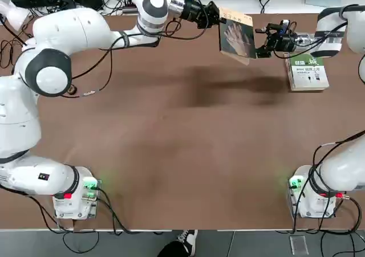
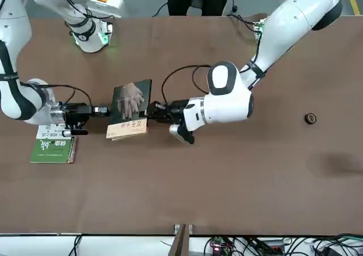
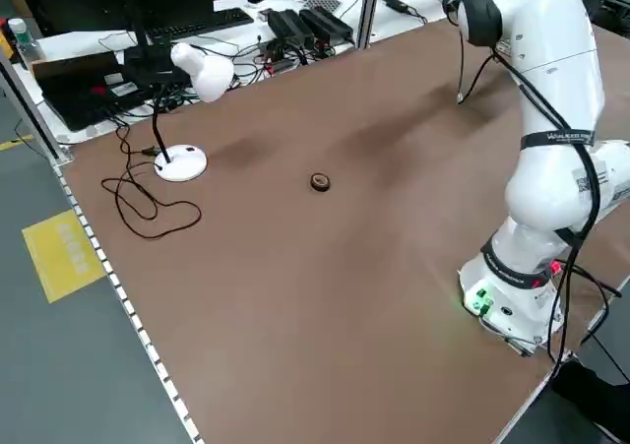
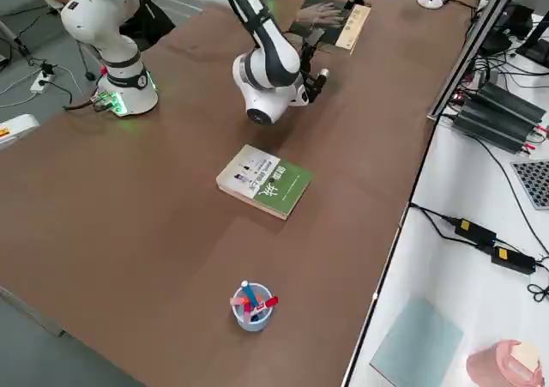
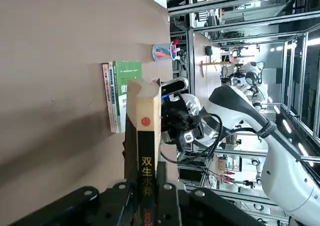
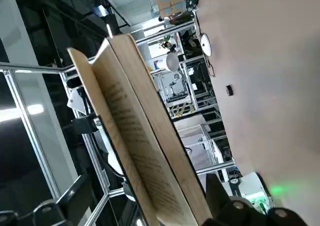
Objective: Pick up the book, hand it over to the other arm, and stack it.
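The book [image 1: 236, 35], dark grey with a pale hand on the cover and a tan strip, hangs above the far side of the table. My left gripper [image 1: 219, 19] is shut on one edge of it. In the left wrist view the book's tan spine [image 5: 148, 151] rises from between the fingers. My right gripper [image 1: 260, 44] stands open at the book's opposite edge. In the right wrist view the book's page edge [image 6: 135, 156] looms close beside one finger [image 6: 216, 195]. The front view shows the book [image 2: 131, 105] between the left gripper [image 2: 152, 112] and the right gripper [image 2: 106, 110].
A thicker green-and-white book [image 1: 308, 72] lies flat on the table under the right wrist, at the far right. A small dark round object [image 1: 71, 89] sits at the far left. A cup of pens [image 4: 251, 305] stands near the right edge. A white desk lamp [image 3: 192, 75] stands near the left edge.
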